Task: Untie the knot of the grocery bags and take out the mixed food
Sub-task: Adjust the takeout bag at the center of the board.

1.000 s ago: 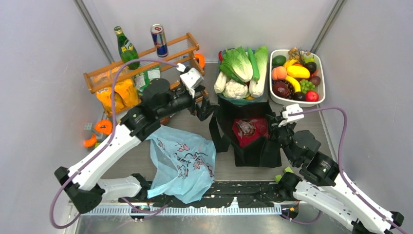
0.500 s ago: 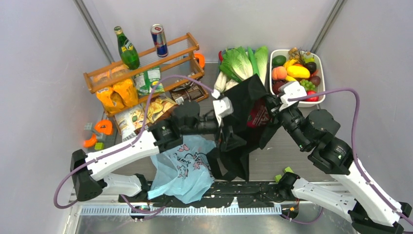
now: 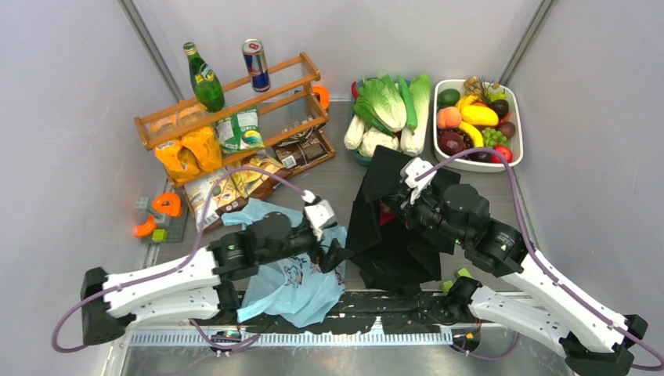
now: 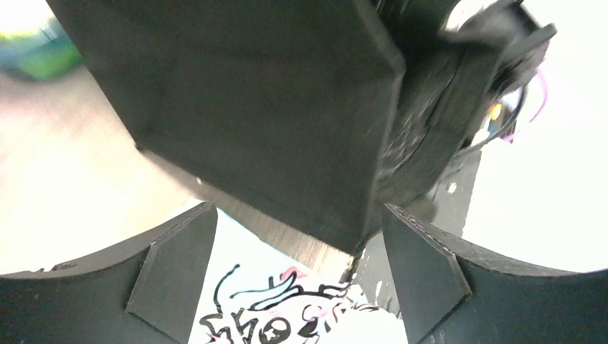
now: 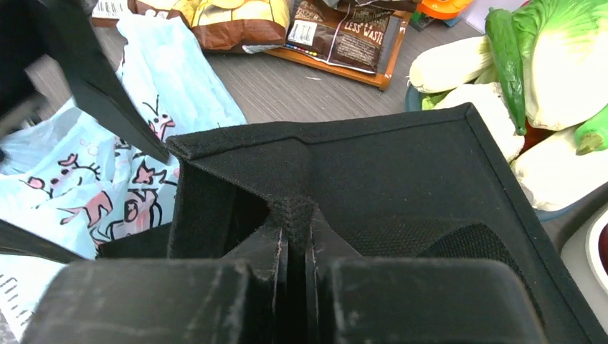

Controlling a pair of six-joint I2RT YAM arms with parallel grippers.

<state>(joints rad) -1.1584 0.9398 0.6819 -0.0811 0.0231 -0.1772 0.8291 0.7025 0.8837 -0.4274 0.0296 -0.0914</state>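
The black fabric tote [image 3: 391, 243] is tipped up on its side at the table's middle, and my right gripper [image 3: 390, 205] is shut on a fold of its fabric [image 5: 294, 211]. The light-blue plastic bag [image 3: 291, 276] lies crumpled to the tote's left. My left gripper [image 3: 337, 255] hangs open over that bag's right edge, beside the tote. In the left wrist view both fingers [image 4: 172, 265] stand wide apart with only the bag's print [image 4: 287, 319] below them and the tote [image 4: 272, 107] ahead. Snack packets [image 3: 233, 186] lie on the table. No knot shows.
Toy vegetables [image 3: 389, 110] fill a basket at the back, with a white dish of fruit [image 3: 478, 117] to its right. A wooden rack [image 3: 235, 106] at the back left bears a green bottle [image 3: 203, 78] and a can [image 3: 255, 65]. Orange parts [image 3: 160, 211] lie by the left wall.
My right gripper has moved the black tote a little to the left. My left arm swung from the rack down to the blue bag's right edge.
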